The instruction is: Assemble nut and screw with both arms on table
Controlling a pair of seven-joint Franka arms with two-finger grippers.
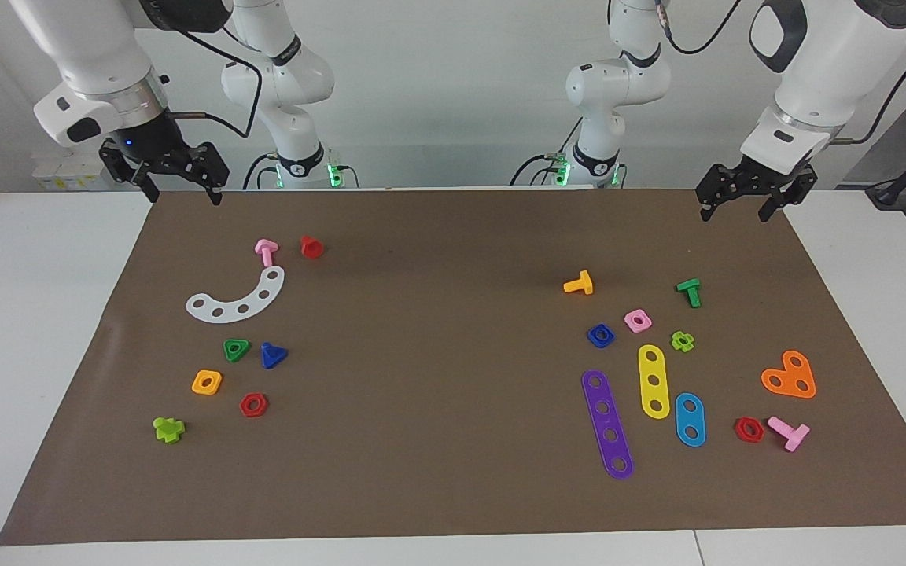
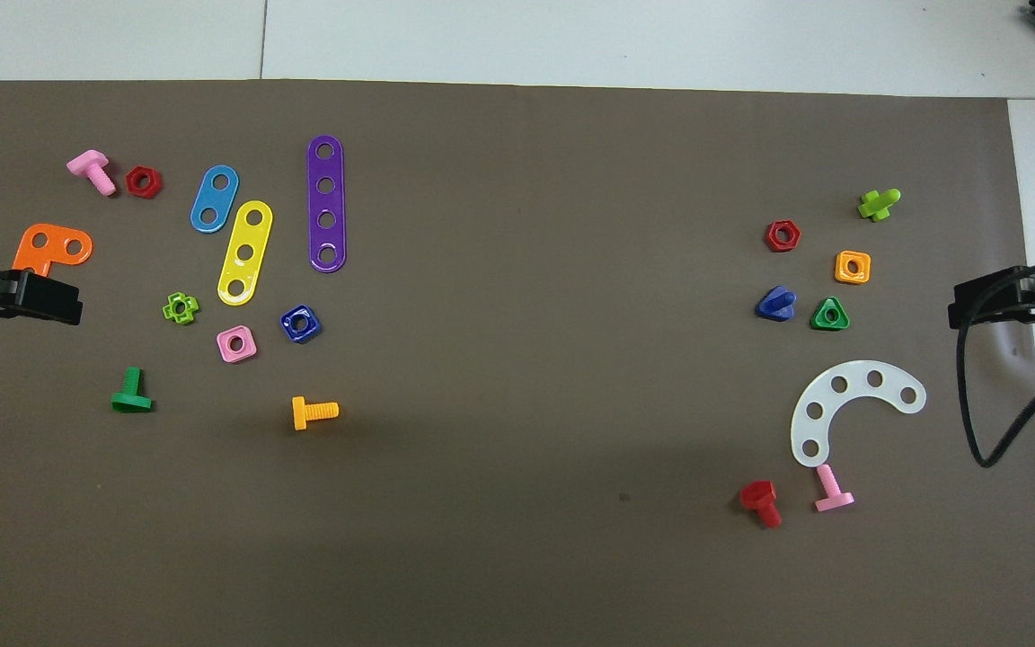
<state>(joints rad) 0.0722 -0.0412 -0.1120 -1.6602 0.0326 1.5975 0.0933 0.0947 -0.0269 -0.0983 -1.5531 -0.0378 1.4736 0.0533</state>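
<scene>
The blue square nut (image 1: 600,336) lies flat on the brown mat (image 1: 437,472) toward the left arm's end, beside a pink square nut (image 1: 638,320); it also shows in the overhead view (image 2: 300,323). The blue screw with the triangular head (image 1: 272,355) lies toward the right arm's end beside a green triangular nut (image 1: 236,350); it also shows in the overhead view (image 2: 776,304). My left gripper (image 1: 734,214) hangs open and empty, raised over its end of the mat. My right gripper (image 1: 185,196) hangs open and empty, raised over its own end. Both arms wait.
Near the nut lie an orange screw (image 1: 579,284), a green screw (image 1: 690,292), yellow (image 1: 653,381), purple (image 1: 607,424) and blue (image 1: 690,419) strips and an orange heart plate (image 1: 789,376). Near the screw lie a white curved strip (image 1: 237,299), an orange nut (image 1: 207,382) and a red nut (image 1: 253,404).
</scene>
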